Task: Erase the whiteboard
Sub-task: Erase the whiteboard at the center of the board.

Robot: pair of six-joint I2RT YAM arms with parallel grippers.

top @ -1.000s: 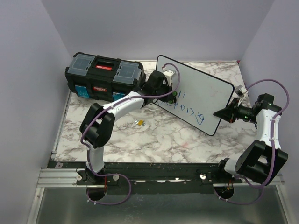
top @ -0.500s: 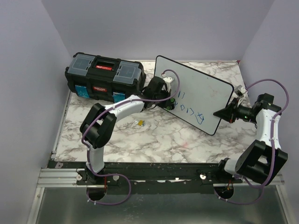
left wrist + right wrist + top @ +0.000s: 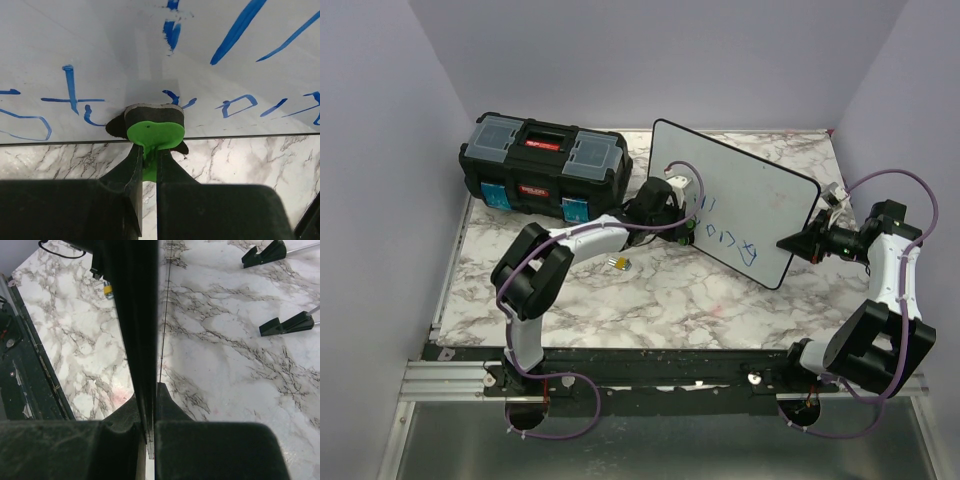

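Whiteboard: you see it standing right of the toolbox.
Your left gripper: pinches the green eraser against its lower edge.
Your right gripper: clamped on its right rim.

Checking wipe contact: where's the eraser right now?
Left wrist view: the eraser is pinched in the left claw, its pad against the lower edge of the whiteboard, by the blue lettering. In the top view, that's the board's near edge, left of its middle.
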